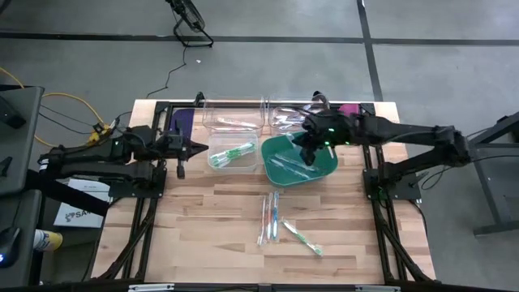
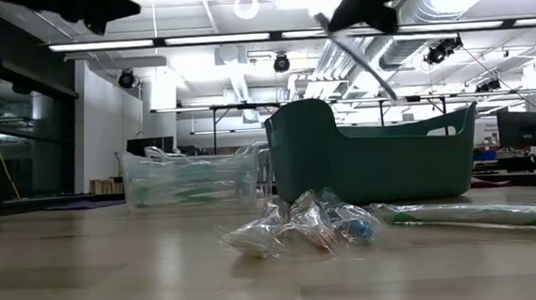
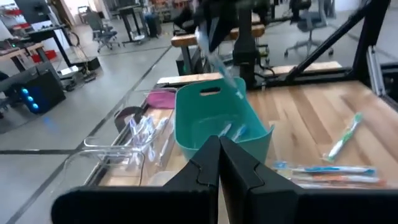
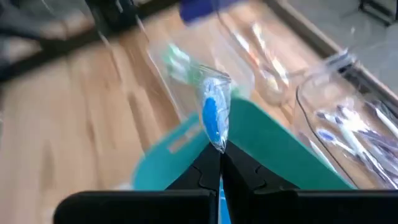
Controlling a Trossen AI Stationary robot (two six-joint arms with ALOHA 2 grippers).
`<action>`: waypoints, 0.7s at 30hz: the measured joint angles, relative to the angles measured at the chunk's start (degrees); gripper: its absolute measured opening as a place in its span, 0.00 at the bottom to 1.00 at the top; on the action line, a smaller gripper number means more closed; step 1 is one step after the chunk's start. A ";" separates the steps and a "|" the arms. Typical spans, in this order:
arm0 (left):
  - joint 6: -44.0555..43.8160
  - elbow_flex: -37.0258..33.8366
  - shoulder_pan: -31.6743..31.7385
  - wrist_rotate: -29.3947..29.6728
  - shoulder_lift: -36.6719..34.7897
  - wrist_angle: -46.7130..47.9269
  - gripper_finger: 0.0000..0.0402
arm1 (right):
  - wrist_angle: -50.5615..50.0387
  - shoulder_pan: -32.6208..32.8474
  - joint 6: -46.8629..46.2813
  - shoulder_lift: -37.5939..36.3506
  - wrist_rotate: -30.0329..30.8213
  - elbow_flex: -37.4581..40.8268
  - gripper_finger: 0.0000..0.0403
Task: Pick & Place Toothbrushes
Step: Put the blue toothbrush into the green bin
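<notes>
Above the green basket's rim [image 1: 269,166], the right tool [image 4: 219,163] grips a wrapped toothbrush [image 4: 214,118].

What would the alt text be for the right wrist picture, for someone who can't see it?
The right arm's fingers are shut on a blue toothbrush in a clear wrapper, held above a teal bin. Clear containers of wrapped toothbrushes sit beyond it on the wooden table.

Basket [image 1: 326,167] right of a bin [image 1: 231,155], 4 toothbrushes [image 1: 273,216] on table [image 1: 203,235] before them.
</notes>
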State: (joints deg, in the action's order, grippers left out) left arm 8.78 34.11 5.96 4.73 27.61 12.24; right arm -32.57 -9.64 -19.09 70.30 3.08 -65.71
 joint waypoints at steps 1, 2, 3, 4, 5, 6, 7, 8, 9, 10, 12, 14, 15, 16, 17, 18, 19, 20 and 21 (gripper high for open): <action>-0.24 -0.80 0.00 -0.02 -1.14 -0.34 0.01 | -1.35 -0.58 1.07 1.67 -0.56 -0.94 0.01; -0.47 -1.48 0.00 -0.02 -2.25 -1.08 0.01 | -2.87 -1.00 2.02 3.31 -0.65 -1.83 0.01; -0.57 -2.18 0.00 -0.04 -3.35 -1.52 0.01 | -4.43 -1.30 2.99 4.88 -0.66 -2.58 0.01; -0.60 -2.96 0.00 -0.13 -4.37 -1.71 0.01 | -5.79 -1.48 4.05 6.40 -0.67 -3.17 0.01; -0.60 -3.49 0.00 -0.15 -5.30 -1.77 0.01 | -6.82 -1.63 4.91 7.81 -0.66 -3.60 0.01; -0.62 -3.81 0.00 -0.15 -6.15 -1.89 0.01 | -7.67 -1.72 5.62 9.21 -0.61 -3.87 0.01; -0.60 -4.07 0.00 -0.15 -6.84 -1.96 0.01 | -8.32 -1.71 6.24 10.56 -0.58 -3.99 0.01; -0.60 -4.37 0.00 -0.15 -7.33 -1.96 0.01 | -8.74 -1.65 6.81 11.75 -0.58 -4.02 0.01; -0.62 -4.66 0.00 -0.15 -7.82 -1.96 0.01 | -9.15 -1.64 7.16 12.86 -0.59 -4.02 0.01; -0.62 -4.82 0.00 -0.15 -8.24 -1.85 0.01 | -9.47 -1.53 7.32 13.95 -0.56 -4.02 0.01; -0.62 -5.14 0.00 -0.15 -8.55 -1.85 0.01 | -10.00 -1.16 7.38 15.98 -0.38 -4.02 0.01; -0.61 -5.32 0.00 -0.15 -8.65 -1.83 0.01 | -10.29 -0.78 7.50 17.70 0.02 -4.02 0.01; -0.62 -5.38 0.00 -0.15 -8.67 -1.80 0.01 | -10.34 -0.54 7.56 18.44 0.09 -4.02 0.01; -0.60 -5.38 0.00 -0.16 -8.67 -1.79 0.01 | -10.39 -0.38 7.57 19.05 0.17 -4.02 0.01; -0.60 -5.38 0.00 -0.16 -8.67 -1.83 0.01 | -10.47 -0.16 7.65 19.65 0.10 -4.02 0.01; -0.60 -5.38 0.00 -0.15 -8.67 -1.80 0.01 | -10.58 0.06 8.09 20.14 -0.04 -4.02 0.01; -0.60 -5.38 0.00 -0.15 -8.67 -1.80 0.01 | -10.66 0.32 8.66 20.44 -0.01 -4.02 0.01; -0.60 -5.39 0.00 -0.17 -8.65 -1.78 0.01 | -10.57 0.60 9.13 20.83 0.01 -4.02 0.01; -0.58 -5.40 0.00 -0.17 -8.67 -1.78 0.01 | -10.48 0.82 9.72 21.03 -0.01 -4.02 0.01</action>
State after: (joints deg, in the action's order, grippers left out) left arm 8.20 28.71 5.96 4.56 18.94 10.46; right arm -43.05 -8.82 -9.37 91.33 3.07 -69.73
